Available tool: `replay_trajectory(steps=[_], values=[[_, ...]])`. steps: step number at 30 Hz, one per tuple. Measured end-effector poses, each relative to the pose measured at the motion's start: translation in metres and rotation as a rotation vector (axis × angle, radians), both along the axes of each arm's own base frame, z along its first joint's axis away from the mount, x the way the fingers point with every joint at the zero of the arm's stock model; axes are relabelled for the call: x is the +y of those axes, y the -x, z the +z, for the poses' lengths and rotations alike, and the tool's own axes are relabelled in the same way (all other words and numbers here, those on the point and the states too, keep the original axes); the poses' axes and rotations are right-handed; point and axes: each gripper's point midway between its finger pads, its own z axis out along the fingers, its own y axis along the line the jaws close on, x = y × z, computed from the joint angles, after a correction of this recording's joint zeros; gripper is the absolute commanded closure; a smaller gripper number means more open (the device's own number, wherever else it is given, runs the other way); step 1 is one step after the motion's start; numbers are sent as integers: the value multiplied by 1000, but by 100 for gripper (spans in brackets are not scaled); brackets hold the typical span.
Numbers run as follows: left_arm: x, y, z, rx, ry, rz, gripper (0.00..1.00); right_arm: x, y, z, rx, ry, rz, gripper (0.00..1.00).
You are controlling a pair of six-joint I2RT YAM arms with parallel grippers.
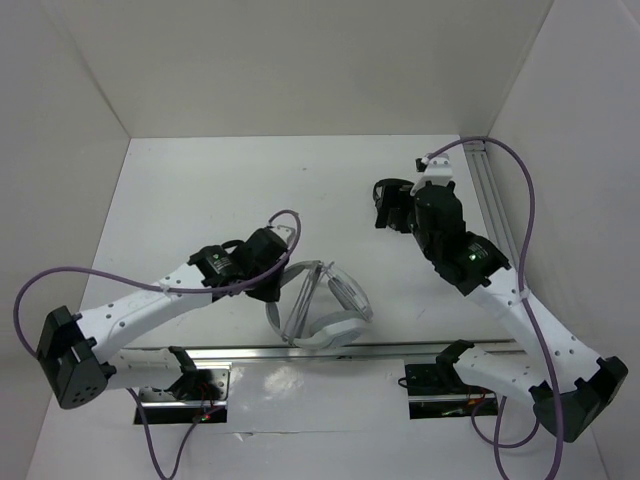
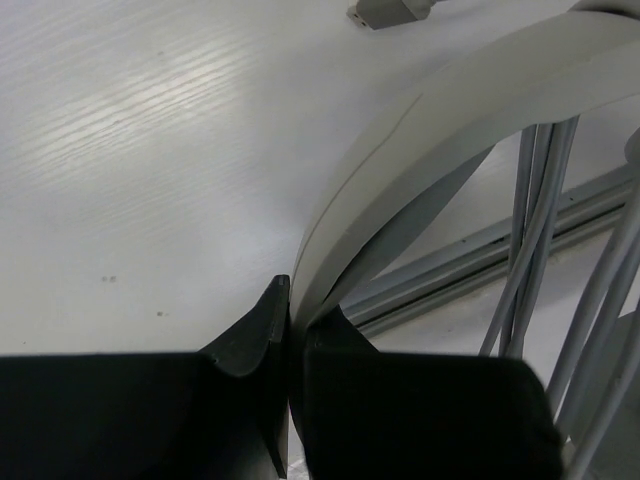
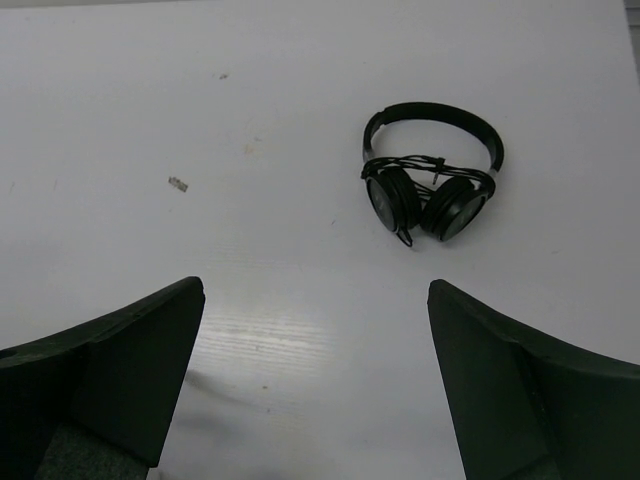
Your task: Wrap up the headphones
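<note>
The white and light-grey headphones [image 1: 322, 312] lie near the table's front edge, with their thin grey cable [image 1: 300, 295] looped across the band in several strands. My left gripper [image 1: 275, 290] is shut on the wide headband [image 2: 450, 90]; in the left wrist view the gripper [image 2: 295, 300] pinches the band's edge, with cable strands [image 2: 540, 230] to the right and a grey plug [image 2: 390, 10] at the top. My right gripper [image 1: 388, 205] is open and empty above the table at the back right; the right wrist view shows it [image 3: 315, 290] well apart from the white headphones.
Small black headphones [image 3: 430, 185] with a bundled cord lie on the table ahead of the right gripper. An aluminium rail [image 1: 400, 350] runs along the front edge and another [image 1: 490, 190] along the right wall. White walls enclose the table.
</note>
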Motion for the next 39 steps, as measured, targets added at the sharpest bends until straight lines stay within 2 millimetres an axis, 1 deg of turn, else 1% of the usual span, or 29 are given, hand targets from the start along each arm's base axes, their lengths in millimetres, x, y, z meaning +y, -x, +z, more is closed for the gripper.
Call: replay_trajectory(steps=[4,7,11,14,19,21,23,25,27,28,31,35,39], values=[[-25,4,4,23,7,-93,100,-12,1,26,-31,2,-56,0],[-38,0,4,39,0,-135,100,-20,4,44,-54,-4,-88,0],[-58,-17,-4,56,-47,-171,100,-27,10,59,-73,-14,-104,0],[-77,-36,-18,73,-90,-199,100,-30,16,65,-84,-25,-98,0],[-114,-69,-55,115,-115,-243,100,-28,22,70,-93,-38,-70,0],[-129,-83,-75,148,-105,-243,100,-25,23,70,-89,-39,-53,0],[-139,-95,-91,168,-101,-239,100,-22,23,68,-81,-35,-40,0],[-148,-104,-101,185,-85,-226,100,-20,23,67,-78,-35,-30,0],[-156,-111,-104,182,-67,-212,100,-19,23,67,-77,-34,-23,0],[-160,-115,-103,173,-57,-202,100,-19,23,66,-75,-33,-21,0],[-164,-123,-99,143,-54,-173,100,-17,24,65,-73,-33,-11,0],[-172,-135,-100,99,-68,-138,100,-15,24,65,-71,-32,0,0],[-185,-140,-104,78,-59,-110,100,-14,24,63,-68,-30,2,0]])
